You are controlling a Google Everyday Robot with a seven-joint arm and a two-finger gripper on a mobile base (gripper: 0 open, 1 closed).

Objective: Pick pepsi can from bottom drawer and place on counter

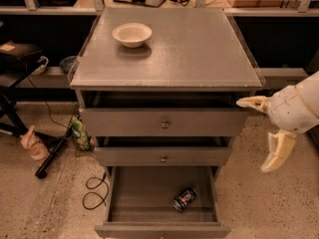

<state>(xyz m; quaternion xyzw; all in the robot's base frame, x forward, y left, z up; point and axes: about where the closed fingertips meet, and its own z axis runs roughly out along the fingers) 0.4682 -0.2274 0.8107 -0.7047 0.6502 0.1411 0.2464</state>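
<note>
The pepsi can (184, 199) lies on its side in the open bottom drawer (139, 193), right of its middle, near the front wall. The counter (189, 49) is the grey speckled top of the cabinet. My gripper (259, 133) is at the right edge of the view, to the right of the cabinet at the level of the upper two drawers. It is open and empty: one pale finger (251, 102) points left near the top drawer's corner, the other (276, 152) hangs down. It is well above and right of the can.
A white bowl (132, 34) stands on the counter's back left. The top drawer (163, 122) and middle drawer (163, 156) are pulled out slightly. Black cable (94, 190), a green packet (79, 132) and a black stand (15, 63) are on the floor at left.
</note>
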